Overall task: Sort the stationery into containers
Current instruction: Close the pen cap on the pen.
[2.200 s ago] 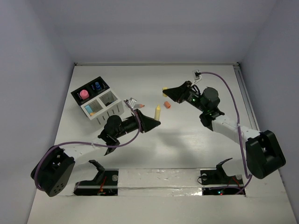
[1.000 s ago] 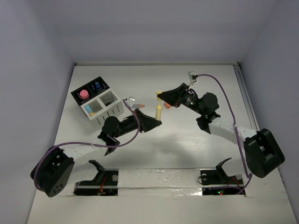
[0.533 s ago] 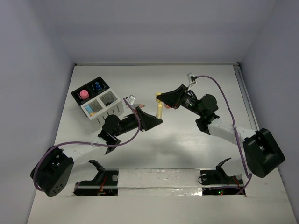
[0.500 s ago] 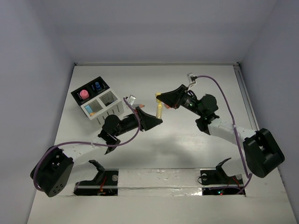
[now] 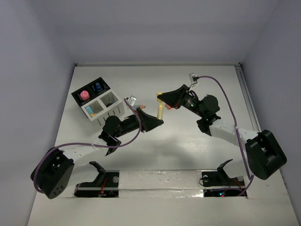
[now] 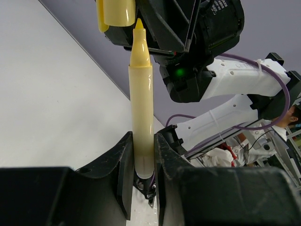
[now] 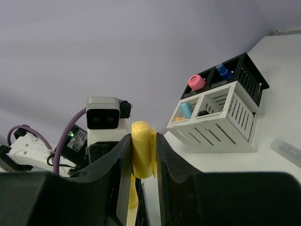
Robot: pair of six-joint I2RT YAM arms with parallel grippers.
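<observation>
My left gripper [image 5: 156, 122] is shut on the lower end of an uncapped yellow marker [image 5: 160, 112] and holds it upright above the table, as the left wrist view shows [image 6: 141, 103]. My right gripper [image 5: 161, 97] is shut on the marker's yellow cap [image 7: 142, 148], held just above the marker's tip and close to it [image 6: 115, 12]. The containers [image 5: 96, 104] stand at the back left: the two black compartments hold a pink item [image 5: 84, 94] and a blue-capped bottle [image 5: 98, 86], and one white compartment holds light blue and orange pieces [image 7: 186, 110].
The two arms meet above the middle of the table. A pale, blurred object [image 7: 287, 150] lies on the table to the right of the organizer block [image 7: 221, 117]. The table's back wall is behind the containers.
My right gripper has carried the yellow cap to the left, until it sits just over the marker's tip. My left gripper has held the marker almost still.
</observation>
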